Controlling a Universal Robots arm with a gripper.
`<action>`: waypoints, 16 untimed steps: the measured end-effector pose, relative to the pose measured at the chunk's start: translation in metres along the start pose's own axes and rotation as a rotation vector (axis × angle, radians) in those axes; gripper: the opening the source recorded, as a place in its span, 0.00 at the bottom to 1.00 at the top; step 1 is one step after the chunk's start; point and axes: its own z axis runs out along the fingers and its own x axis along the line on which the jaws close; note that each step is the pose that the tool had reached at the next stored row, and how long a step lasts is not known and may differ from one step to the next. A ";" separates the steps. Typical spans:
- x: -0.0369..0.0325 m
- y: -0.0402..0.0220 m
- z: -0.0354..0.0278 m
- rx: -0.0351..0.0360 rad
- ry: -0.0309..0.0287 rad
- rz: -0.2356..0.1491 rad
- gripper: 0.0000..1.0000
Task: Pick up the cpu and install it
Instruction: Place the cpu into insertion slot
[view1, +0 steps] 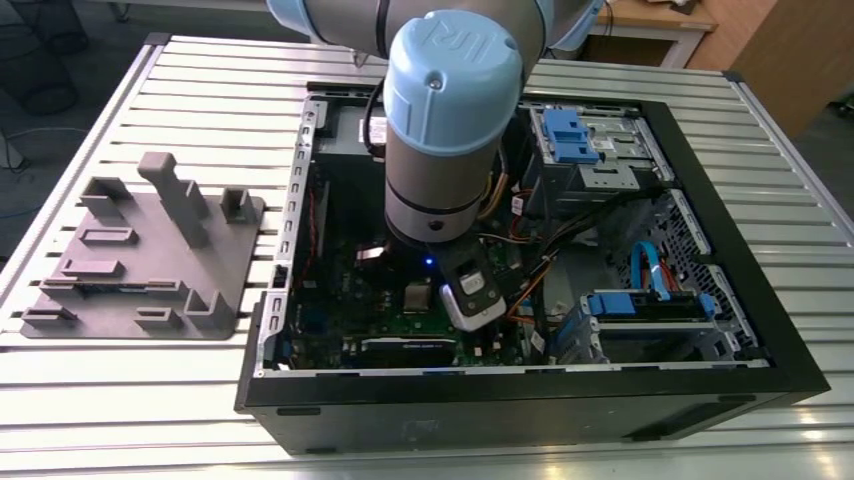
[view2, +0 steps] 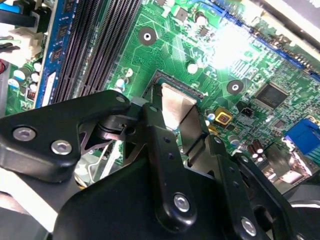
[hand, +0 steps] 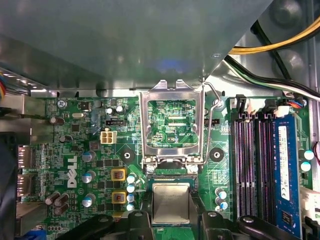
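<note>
Arm (view1: 451, 130) vertical inside case (view1: 534, 398), tool (hand: 171, 204) clasping cpu (hand: 171, 197) at socket (hand: 172, 176)

In the first wrist view the cpu (hand: 171, 200) sits between the tips of my pincer (hand: 171, 209), both its flanks covered by my fingers (hand: 142, 215). Whether it rests in the socket (hand: 172, 176) or hangs just above it, I cannot tell. In the second wrist view my fingers hide much of it, and glare (view2: 232, 37) whites out the motherboard (view2: 165, 45) just beyond my pincer. In the exterior view my own arm (view1: 447, 150) blocks only part of the socket under my pincer.
</note>
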 end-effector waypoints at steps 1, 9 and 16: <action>-0.0002 -0.0001 0.0001 -0.0001 -0.0001 0.000 0.39; -0.0006 -0.0004 0.0006 0.0002 -0.0001 0.001 0.39; -0.0007 -0.0004 0.0012 0.0000 -0.0001 0.001 0.39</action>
